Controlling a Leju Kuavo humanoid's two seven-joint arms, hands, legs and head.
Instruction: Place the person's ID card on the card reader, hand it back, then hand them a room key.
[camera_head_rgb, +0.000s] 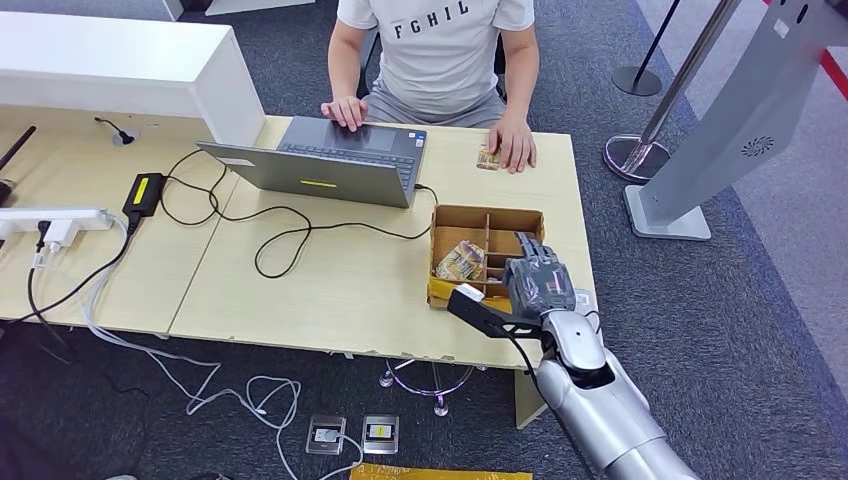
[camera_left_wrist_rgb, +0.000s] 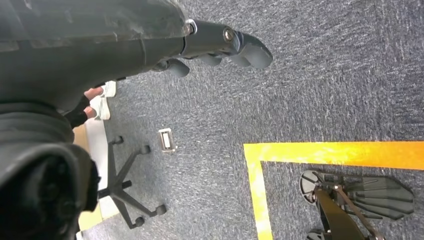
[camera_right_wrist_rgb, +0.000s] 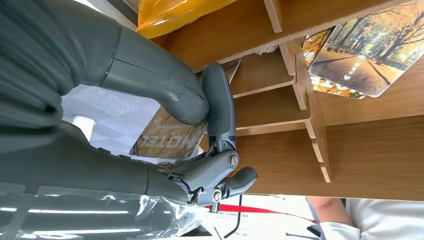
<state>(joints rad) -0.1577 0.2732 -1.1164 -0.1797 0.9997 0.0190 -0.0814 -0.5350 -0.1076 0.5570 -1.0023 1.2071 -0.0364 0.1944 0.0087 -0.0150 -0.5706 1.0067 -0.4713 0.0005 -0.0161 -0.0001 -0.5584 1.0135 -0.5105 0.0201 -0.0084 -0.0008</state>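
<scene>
My right hand (camera_head_rgb: 536, 279) hangs over the near right corner of a wooden divided box (camera_head_rgb: 487, 215) on the table. In the right wrist view the thumb and a finger (camera_right_wrist_rgb: 220, 100) pinch a room key card (camera_right_wrist_rgb: 170, 137) printed with a hotel name, just above a compartment. More key cards (camera_head_rgb: 460, 262) with an autumn tree picture (camera_right_wrist_rgb: 365, 55) lie in the box. Across the table a person's hand (camera_head_rgb: 516, 145) rests beside a small card (camera_head_rgb: 487, 158) lying on the tabletop. My left hand (camera_left_wrist_rgb: 150, 35) hangs over the carpet holding nothing.
An open grey laptop (camera_head_rgb: 330, 160) stands in front of the seated person, with black cables (camera_head_rgb: 280, 235) trailing across the table (camera_head_rgb: 250, 290). A white raised counter (camera_head_rgb: 120, 65) is at the back left. A grey kiosk stand (camera_head_rgb: 700, 150) and a stanchion base (camera_head_rgb: 635, 155) are on the right.
</scene>
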